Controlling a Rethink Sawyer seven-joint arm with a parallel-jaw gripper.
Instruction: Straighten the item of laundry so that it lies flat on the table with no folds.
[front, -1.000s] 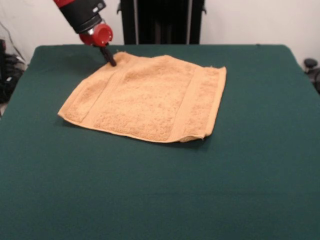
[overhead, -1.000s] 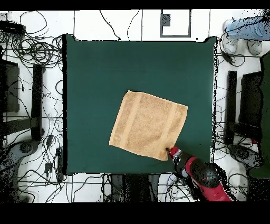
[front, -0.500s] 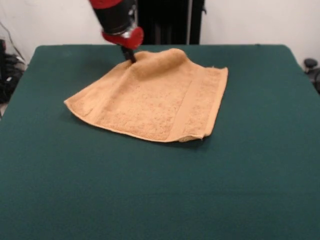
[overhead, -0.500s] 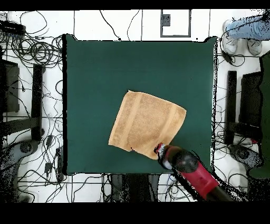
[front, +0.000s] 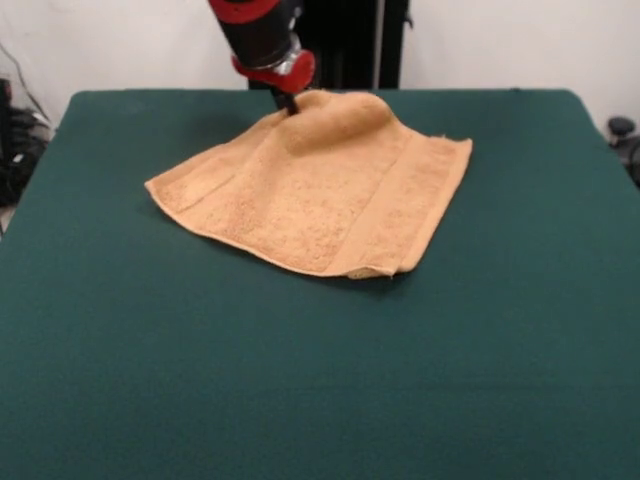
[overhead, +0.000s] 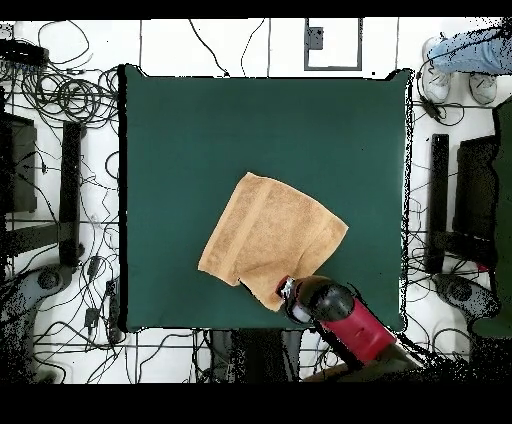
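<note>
The item of laundry (front: 320, 190) is a light orange-tan towel lying on the far half of the green table (front: 300, 380). Most of it lies spread out, with a border band on its right side. Its far corner is raised into a rounded hump beside my gripper (front: 289, 101). The gripper is shut on that far corner, its dark tips pressed into the cloth. A small fold shows at the near right corner. From above, the towel (overhead: 270, 235) sits skewed on the table (overhead: 200, 130), and the gripper (overhead: 287, 290) is at its corner nearest the table's bottom edge.
Cables (overhead: 70, 100) lie tangled on the floor around the table. Black stands (overhead: 70, 190) flank the left and right sides. A person's legs (overhead: 460, 52) show at the top right of the overhead view. Wide green surface stretches in front of the towel.
In the front view my gripper has moved right along the far edge, dragging the towel's corner with it. The cloth has bunched into a hump there, and the whole towel has turned and shifted.
</note>
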